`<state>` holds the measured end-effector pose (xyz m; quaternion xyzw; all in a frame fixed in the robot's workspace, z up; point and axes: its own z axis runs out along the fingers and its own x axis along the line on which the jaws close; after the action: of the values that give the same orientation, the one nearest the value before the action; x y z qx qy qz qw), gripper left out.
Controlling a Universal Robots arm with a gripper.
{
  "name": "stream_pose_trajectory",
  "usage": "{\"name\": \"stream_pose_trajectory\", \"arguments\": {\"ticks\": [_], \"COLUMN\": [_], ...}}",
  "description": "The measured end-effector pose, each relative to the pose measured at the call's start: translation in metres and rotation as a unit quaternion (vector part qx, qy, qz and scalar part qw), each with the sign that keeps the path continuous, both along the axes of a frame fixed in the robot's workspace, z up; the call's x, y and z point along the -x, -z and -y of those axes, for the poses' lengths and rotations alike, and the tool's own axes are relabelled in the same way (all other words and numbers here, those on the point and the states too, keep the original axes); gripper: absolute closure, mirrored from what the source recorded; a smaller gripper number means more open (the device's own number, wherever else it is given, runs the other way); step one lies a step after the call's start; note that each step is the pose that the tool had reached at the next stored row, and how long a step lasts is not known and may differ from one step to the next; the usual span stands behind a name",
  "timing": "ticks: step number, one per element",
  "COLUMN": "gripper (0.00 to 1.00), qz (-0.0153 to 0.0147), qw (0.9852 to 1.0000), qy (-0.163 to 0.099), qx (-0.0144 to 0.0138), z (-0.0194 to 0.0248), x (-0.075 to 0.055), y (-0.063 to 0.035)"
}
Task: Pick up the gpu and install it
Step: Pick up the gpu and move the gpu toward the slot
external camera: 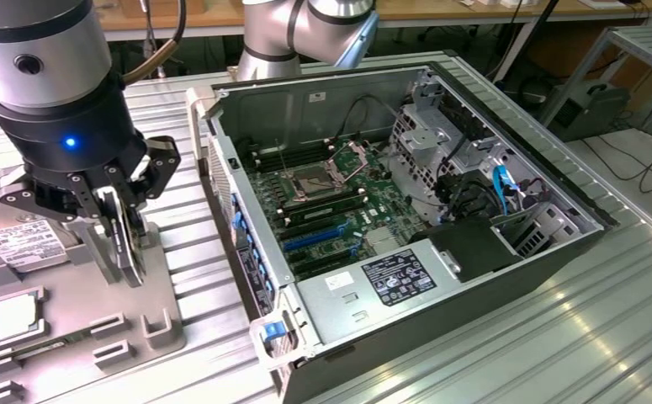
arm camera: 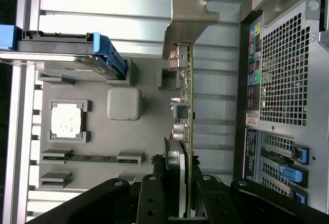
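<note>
The pincer [external camera: 120, 252] is closed on the gpu [arm camera: 188, 95], its two fingers clamped on the flat faces of the card. The card stands on edge over the grey parts tray [external camera: 163, 278], on the exterior view's left, just beside the open computer case [external camera: 506, 278]. I cannot tell whether the card's lower edge has cleared the tray.

The card looks light and stiff: a thin board with a silvery end bracket [arm camera: 191, 16] at the end far from the fingers. I judge it fragile, since small components stand proud of one face and would not take squeezing or knocks. Flat, bare stretches of the board look like the safest places to hold it. Held near one end, as here, the long free end could swing or twist if it catches on the case wall.

There is little legible writing. The hard drive [external camera: 23, 244] on the tray carries a white label with fine print too small to read. The power supply's black label [external camera: 399, 278] inside the case has white text and marks that are equally unreadable. The processor chip [external camera: 12, 316], near the drive, shows no lettering I can make out. The whole setup rests on a ribbed metal counter [external camera: 595, 320].
</note>
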<state>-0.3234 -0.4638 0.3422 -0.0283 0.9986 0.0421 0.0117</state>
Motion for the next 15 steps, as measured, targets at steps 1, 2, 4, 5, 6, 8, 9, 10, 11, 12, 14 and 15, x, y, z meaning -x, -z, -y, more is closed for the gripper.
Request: {"name": "stream_pose_trajectory", "arguments": {"ticks": [1, 2, 4, 5, 6, 8, 9, 10, 11, 12, 14, 15], "gripper": [0.72, 0.72, 0.72, 0.72, 0.72, 0.72, 0.72, 0.72, 0.72, 0.72, 0.72, 0.72], "qz": [0.0000, 0.0000, -0.0001, 0.0000, 0.0000, -0.0001, -0.0001, -0.0001, 0.0000, 0.0000, 0.0000, -0.0001], "qw": [1.0000, 1.0000, 1.0000, 1.0000, 1.0000, 1.0000, 1.0000, 1.0000, 1.0000, 1.0000, 1.0000, 1.0000], "qy": [0.000, 0.000, 0.000, 0.000, 0.000, 0.000, 0.000, 0.000, 0.000, 0.000, 0.000, 0.000], "qx": [0.0000, 0.0000, 0.0000, 0.0000, 0.0000, 0.0001, 0.0001, 0.0000, 0.0001, 0.0000, 0.0000, 0.0001], "z": [0.0000, 0.0000, 0.0000, 0.0000, 0.0000, 0.0001, 0.0001, 0.0001, 0.0001, 0.0001, 0.0001, 0.0001], "x": [0.0000, 0.0000, 0.0000, 0.0000, 0.0000, 0.0000, 0.0000, 0.0000, 0.0000, 0.0000, 0.0000, 0.0000], "y": [-0.0002, -0.0005, -0.0011, -0.0012, -0.0014, -0.0018, -0.0020, -0.0021, -0.0023, -0.0024, -0.0027, -0.0030]}}
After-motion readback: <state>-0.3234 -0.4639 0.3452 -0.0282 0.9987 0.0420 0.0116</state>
